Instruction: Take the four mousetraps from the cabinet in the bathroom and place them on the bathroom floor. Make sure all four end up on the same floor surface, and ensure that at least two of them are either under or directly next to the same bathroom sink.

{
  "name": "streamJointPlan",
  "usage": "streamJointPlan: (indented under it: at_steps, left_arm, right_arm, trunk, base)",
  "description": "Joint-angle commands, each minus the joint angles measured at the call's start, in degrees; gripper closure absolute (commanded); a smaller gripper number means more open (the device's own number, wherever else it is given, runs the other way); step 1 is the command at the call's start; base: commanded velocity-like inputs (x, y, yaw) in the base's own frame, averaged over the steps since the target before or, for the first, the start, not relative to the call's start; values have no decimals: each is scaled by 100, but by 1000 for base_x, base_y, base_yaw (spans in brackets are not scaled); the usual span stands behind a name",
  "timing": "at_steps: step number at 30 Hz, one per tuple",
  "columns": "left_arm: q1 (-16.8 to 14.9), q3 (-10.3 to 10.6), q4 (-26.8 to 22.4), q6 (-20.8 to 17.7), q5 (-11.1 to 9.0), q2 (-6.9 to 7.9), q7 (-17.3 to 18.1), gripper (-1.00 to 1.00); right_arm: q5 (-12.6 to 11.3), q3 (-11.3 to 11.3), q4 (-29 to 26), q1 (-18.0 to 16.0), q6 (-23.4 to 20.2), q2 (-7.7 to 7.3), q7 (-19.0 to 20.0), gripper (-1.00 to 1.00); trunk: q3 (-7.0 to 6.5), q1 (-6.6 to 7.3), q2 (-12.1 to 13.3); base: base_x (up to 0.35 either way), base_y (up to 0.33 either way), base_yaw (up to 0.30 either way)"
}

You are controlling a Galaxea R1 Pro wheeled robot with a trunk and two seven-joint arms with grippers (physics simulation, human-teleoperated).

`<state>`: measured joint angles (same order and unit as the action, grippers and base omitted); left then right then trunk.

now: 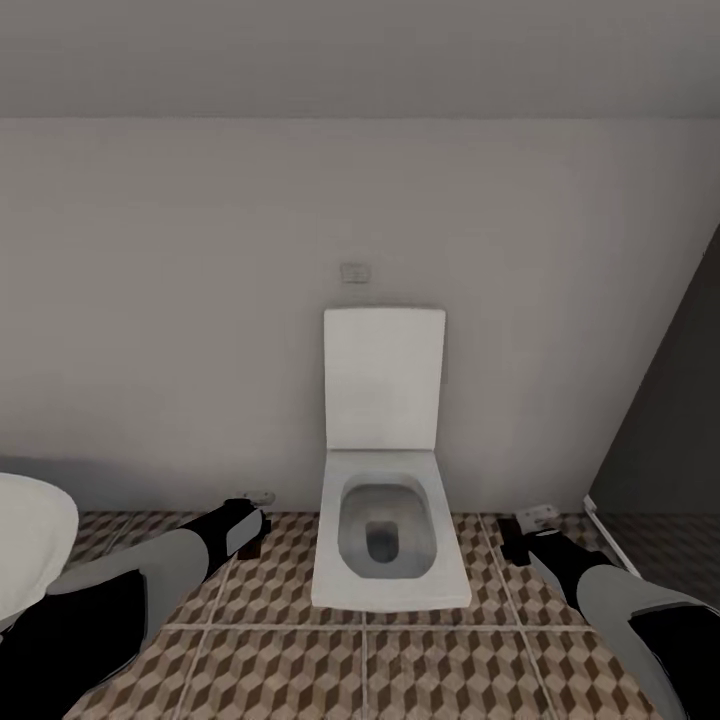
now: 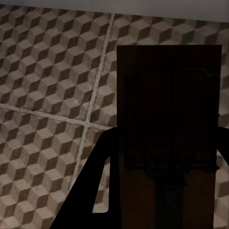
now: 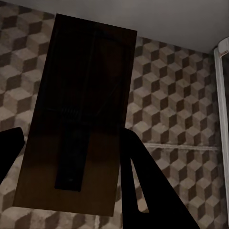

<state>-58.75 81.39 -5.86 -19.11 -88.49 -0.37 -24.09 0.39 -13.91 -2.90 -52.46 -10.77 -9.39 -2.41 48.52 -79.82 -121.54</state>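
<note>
Each gripper holds a mousetrap above the bathroom floor (image 1: 400,660), which is tiled in a cube pattern. In the left wrist view, a dark flat board with a wire bar, the mousetrap (image 2: 169,105), sits between the black fingers (image 2: 93,191) of my left gripper (image 2: 167,136). My right gripper (image 3: 71,138) is shut on a second mousetrap (image 3: 83,95), which is tilted. In the head view the left gripper (image 1: 252,520) hangs left of the toilet and the right gripper (image 1: 530,530) hangs right of it. The cabinet is out of view, and the bathroom sink is partly in view.
A white toilet (image 1: 385,520) with its lid up stands against the grey wall straight ahead, between my arms. A white rounded rim (image 1: 30,540) juts in at the left. A dark panel (image 1: 670,420) with a white edge strip (image 3: 223,95) stands at the right.
</note>
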Motion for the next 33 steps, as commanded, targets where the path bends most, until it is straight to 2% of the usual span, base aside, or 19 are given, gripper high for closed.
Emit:
streamJointPlan:
  at_steps: [1,27,33]
  left_arm:
    - [-5,34,-12,-22,-19,4,-43,100]
    - [-5,34,-12,-22,-19,11,-43,100]
    - [-5,34,-12,-22,-19,11,-43,100]
  right_arm:
    - [5,-33,-12,-1,-40,-1,-14,100]
    - [5,-3,-17,-1,-63,-8,-15,100]
    - [5,9,-25,-8,-73,-72,-15,100]
  trunk:
    - [24,-22,-44]
    - [491,-593,-1087]
    - [598,-724,-1327]
  base:
    - [0,0,0]
    - [0,0,0]
    - [0,0,0]
